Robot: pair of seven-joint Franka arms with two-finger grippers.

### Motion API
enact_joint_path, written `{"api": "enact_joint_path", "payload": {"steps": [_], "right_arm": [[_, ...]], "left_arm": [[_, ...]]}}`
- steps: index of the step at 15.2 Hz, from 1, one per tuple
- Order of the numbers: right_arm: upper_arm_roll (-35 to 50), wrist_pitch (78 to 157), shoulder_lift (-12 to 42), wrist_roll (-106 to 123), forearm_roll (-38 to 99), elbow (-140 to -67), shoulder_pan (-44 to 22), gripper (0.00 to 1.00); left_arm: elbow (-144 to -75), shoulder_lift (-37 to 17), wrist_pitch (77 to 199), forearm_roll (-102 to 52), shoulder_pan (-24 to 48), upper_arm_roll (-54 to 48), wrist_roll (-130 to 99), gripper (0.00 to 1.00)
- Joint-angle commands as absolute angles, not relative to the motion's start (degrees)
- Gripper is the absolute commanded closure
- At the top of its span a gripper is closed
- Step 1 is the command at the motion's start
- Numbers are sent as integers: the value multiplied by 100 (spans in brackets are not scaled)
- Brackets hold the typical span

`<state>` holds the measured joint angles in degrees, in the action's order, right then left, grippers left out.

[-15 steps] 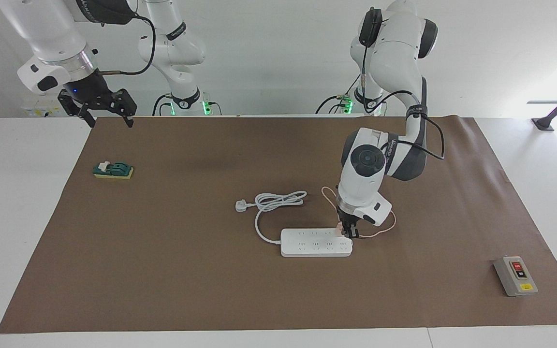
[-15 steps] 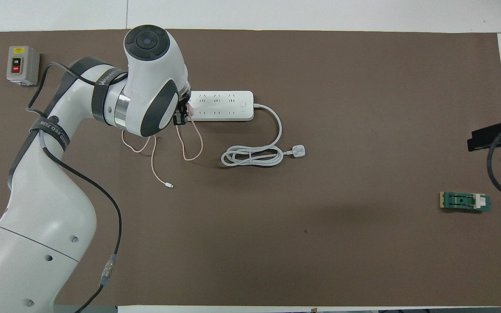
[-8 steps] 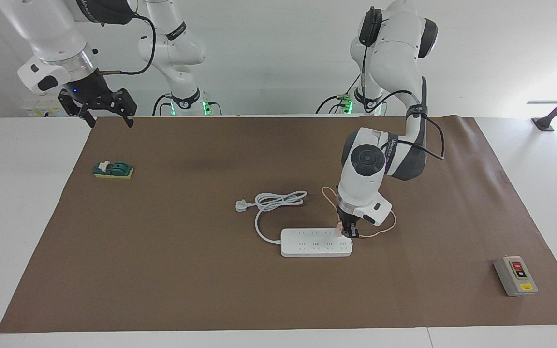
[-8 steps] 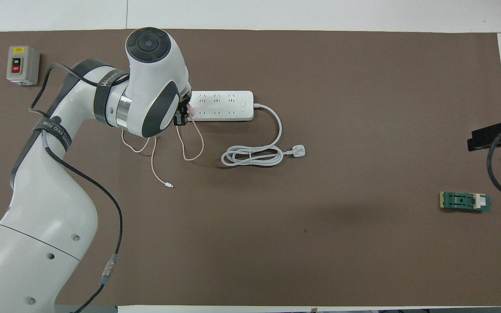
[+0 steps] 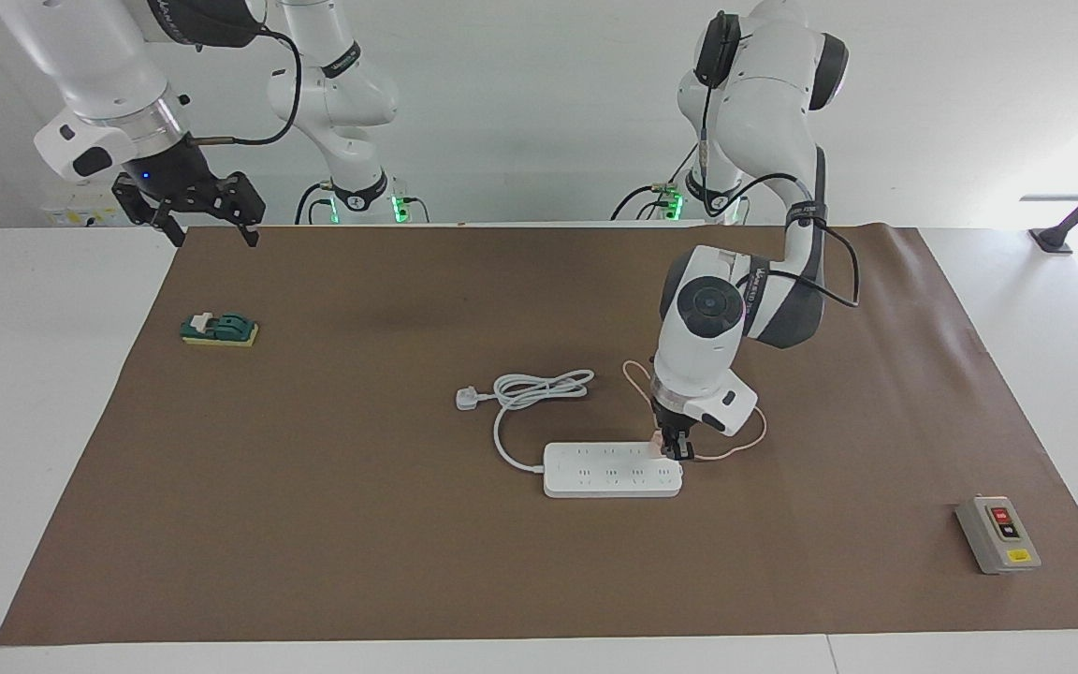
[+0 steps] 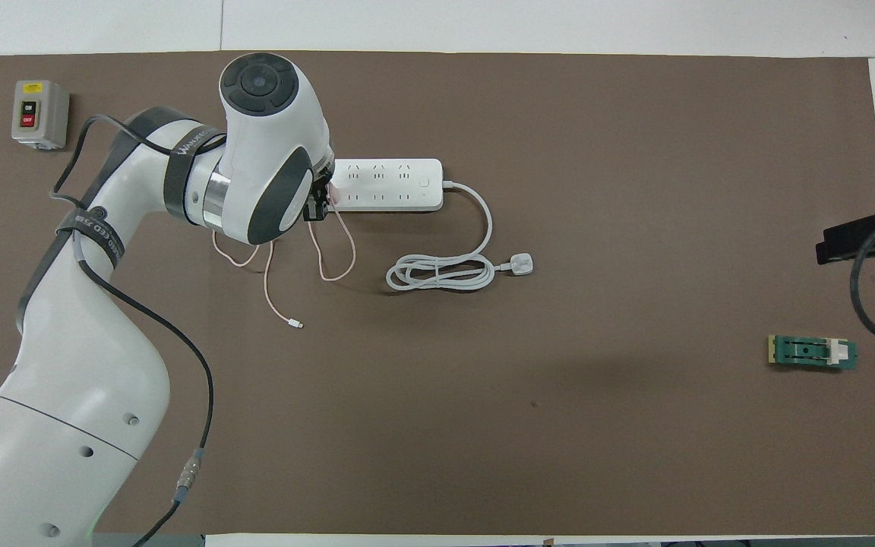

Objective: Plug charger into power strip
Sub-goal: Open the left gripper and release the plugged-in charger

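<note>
Left gripper point(image 5: 676, 452) stays clamping charger point(image 5: 658, 443) at power strip point(image 5: 609, 471).

High facing camera across the table, steep overhead camera above robots, both sharing brown mat point(image 5: 314, 487)

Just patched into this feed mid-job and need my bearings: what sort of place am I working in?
Most likely a robotics lab bench: a table covered with a brown mat, bare white walls, and test items laid out apart, namely a power strip, a grey switch box and a small green block.
</note>
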<state>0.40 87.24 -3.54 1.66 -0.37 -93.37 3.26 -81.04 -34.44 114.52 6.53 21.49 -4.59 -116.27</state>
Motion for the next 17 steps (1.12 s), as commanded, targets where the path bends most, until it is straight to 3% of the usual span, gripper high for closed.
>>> {"api": "enact_joint_path", "payload": {"steps": [1,9,10,11,17], "right_arm": [[88,8657,-448,255,88,-9431,431,0],[88,8657,-448,255,88,-9431,431,0],[88,8657,-448,255,88,-9431,431,0],[88,8657,-448,255,88,-9431,431,0],[88,8657,-448,255,88,-9431,431,0]], "left_arm": [[-8517,-3735,11672,853,2188,-396,-11698,100],[-8280,-3744,11575,896,2118,-396,-11619,98],[-8236,-3675,11558,879,2109,-387,-11619,36],[-8227,-3509,11497,862,2092,-387,-11610,0],[-8200,-2638,11145,835,1477,-510,-11287,0]]}}
